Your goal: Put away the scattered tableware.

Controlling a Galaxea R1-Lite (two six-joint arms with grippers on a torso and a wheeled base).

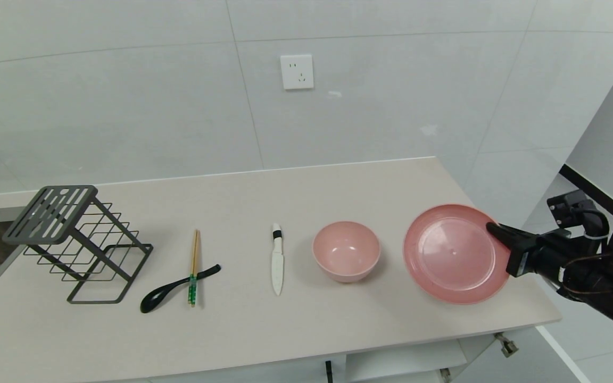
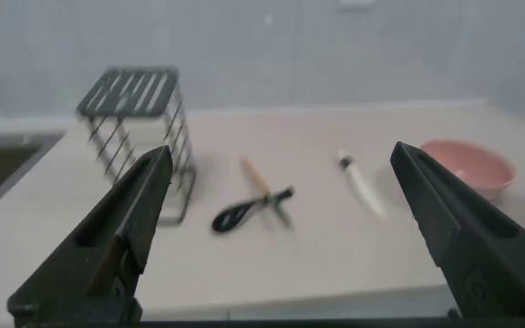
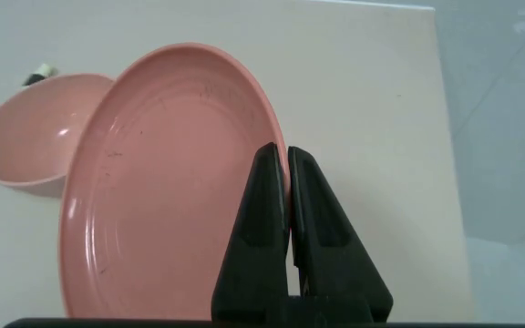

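While the pink plate (image 1: 453,255) sits at the end of the counter (image 1: 338,186) farthest from the dark wire rack (image 1: 51,210), the right gripper (image 1: 490,227) grips its rim on the side facing away from the rack. Seen from the right wrist, the two fingers (image 3: 267,182) are clamped together on the plate's thin edge. The plate looks tilted, gripped edge raised; whether its opposite edge touches the counter cannot be told. A pink bowl (image 1: 346,250) stands just beside the plate on the rack side. Next comes a white knife (image 1: 277,260), then wooden chopsticks (image 1: 195,260) crossing a black spoon (image 1: 171,290), nearest the rack. The left gripper (image 2: 281,153) hangs in the air, pointed toward the rack and cutlery, fingers wide apart and holding nothing.

The step in hand appears to be lifting the plate to carry it to the rack. The pinch likely needs to be firm, since a narrow hold on a rim lets a plate swing or slip. Raising the plate well clear before moving sideways should keep it from knocking the bowl. The path to the rack passes over bowl, knife, chopsticks and spoon, so height matters all the way. At the rack, the plate probably has to be turned on edge, lowered between the wires, and released only once they bear it.
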